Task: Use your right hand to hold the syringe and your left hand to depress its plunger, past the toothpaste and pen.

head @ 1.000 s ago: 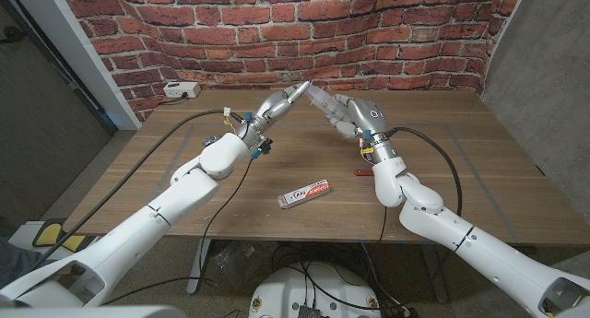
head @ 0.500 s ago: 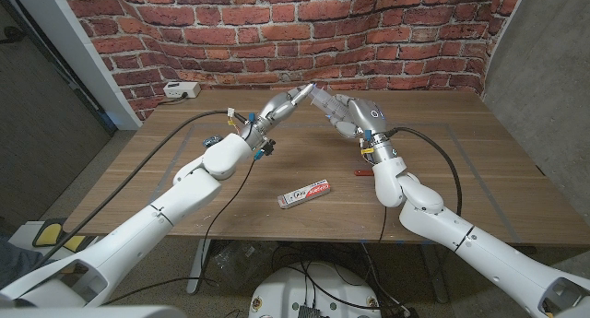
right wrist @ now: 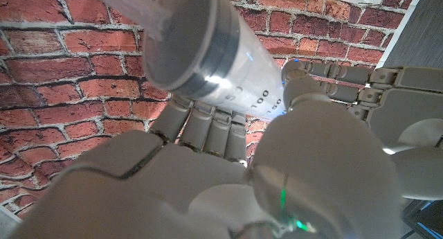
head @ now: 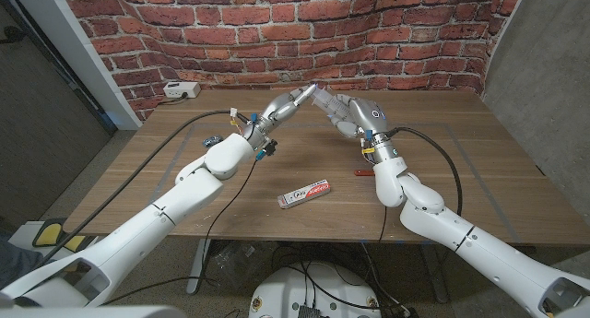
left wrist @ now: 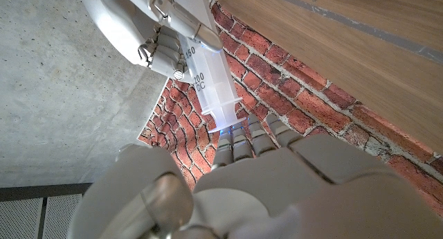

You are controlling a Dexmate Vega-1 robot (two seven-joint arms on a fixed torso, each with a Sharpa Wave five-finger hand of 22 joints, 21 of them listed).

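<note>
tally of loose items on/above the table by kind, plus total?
Syringe: 1, held in the right hand, left hand at its end
Toothpaste tube: 1
Red pen: 1
White power strip: 1
Small blue-grey item behind the left arm: 1
Total: 5

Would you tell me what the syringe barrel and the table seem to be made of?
Syringe: likely translucent plastic, glossy; printed scale numbers show on its cloudy barrel. Table: wood or wood veneer, matte brown, with visible grain.

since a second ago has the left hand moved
Yes, slightly: the left hand has crept right toward the syringe, judged against the white socket box by the wall.
</note>
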